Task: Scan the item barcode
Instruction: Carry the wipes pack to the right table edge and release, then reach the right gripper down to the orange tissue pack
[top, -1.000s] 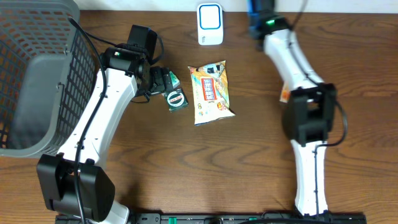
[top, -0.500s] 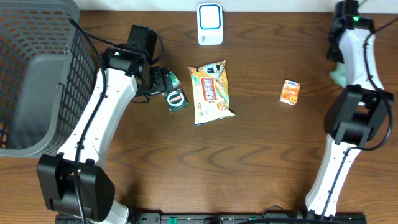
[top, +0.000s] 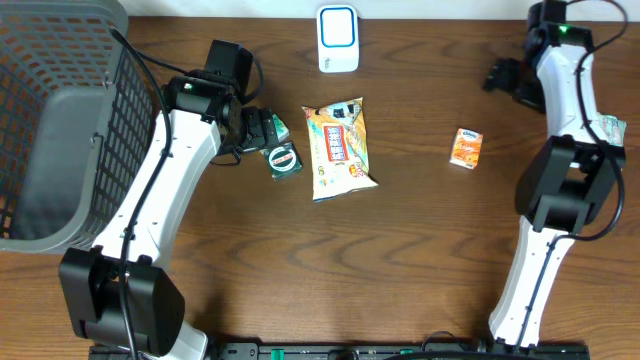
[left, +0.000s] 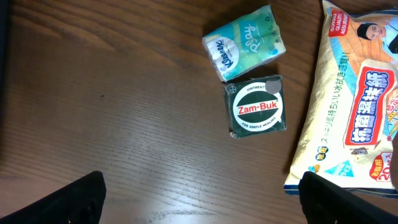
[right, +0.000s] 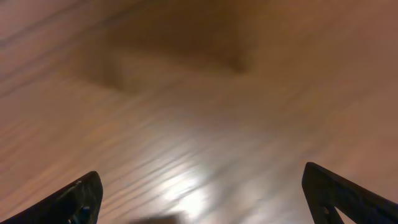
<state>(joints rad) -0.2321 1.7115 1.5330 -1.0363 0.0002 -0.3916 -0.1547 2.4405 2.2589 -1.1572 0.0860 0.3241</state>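
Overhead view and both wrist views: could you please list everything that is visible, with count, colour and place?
basket: 1, grey, left edge
scanner: 1, white and blue, top centre
wet wipes packet: 1, yellow, centre
Zam-Buk box: 1, dark green, left of the wet wipes packet
tissue pack: 1, pale green, beside the Zam-Buk box
small box: 1, orange, right of centre
pale packet: 1, whitish green, right edge
table: 1, brown wood
left gripper: 1, black, open, near the Zam-Buk box
right gripper: 1, black, open, top right

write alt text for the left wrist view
A green Zam-Buk box lies on the wooden table below a tissue pack, a yellow wet wipes pack at right. The open left gripper hangs above them, fingertips in the bottom corners.
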